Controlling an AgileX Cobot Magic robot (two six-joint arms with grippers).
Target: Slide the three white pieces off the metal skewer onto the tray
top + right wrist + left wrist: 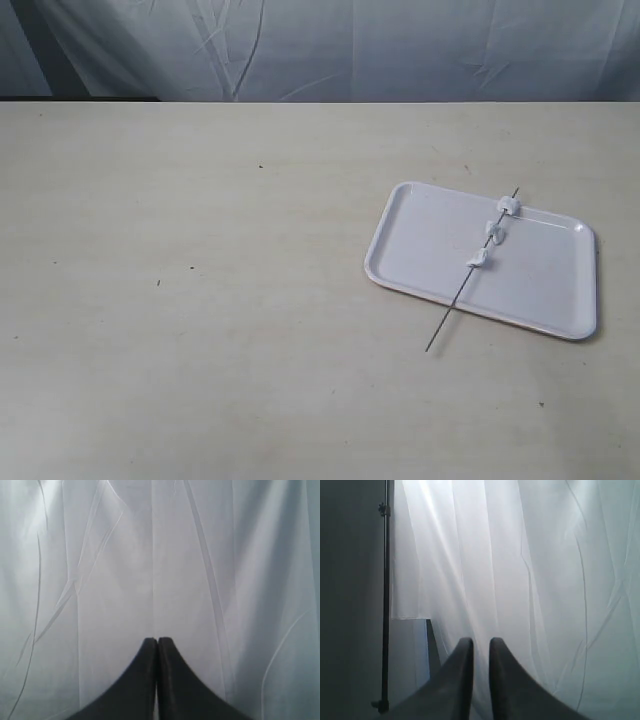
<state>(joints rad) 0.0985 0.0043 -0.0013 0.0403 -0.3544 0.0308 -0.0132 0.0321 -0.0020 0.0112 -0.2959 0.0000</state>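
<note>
Lying at a slant across the tray (420,250), the metal skewer (455,300) is listed first: its far tip is seen just past the tray's far rim, and its near end sticks out over the near rim above the bare table (200,300). Three white pieces (495,233) are threaded on the far half of the skewer, spaced apart in a row. The farthest piece (508,205) is placed at the far rim, while the middle one and the nearest piece (478,260) are placed over the tray's floor. The tray itself is set flat on the right side of the table, turned slightly askew to the table's edge, and a pale curtain (300,50) is hung behind the table. Neither arm is caught in the exterior view. The left gripper (481,645) is shown by its own wrist camera raised toward the curtain, its two dark fingers (462,670) parted by a narrow slit, with nothing held between them; a thin dark stand (385,605) is seen off to one side. The right gripper (158,642) is likewise pointed at the curtain, its fingers pressed together tip to tip, and nothing is gripped. Both grippers are kept well apart from the skewer and the tray.
</note>
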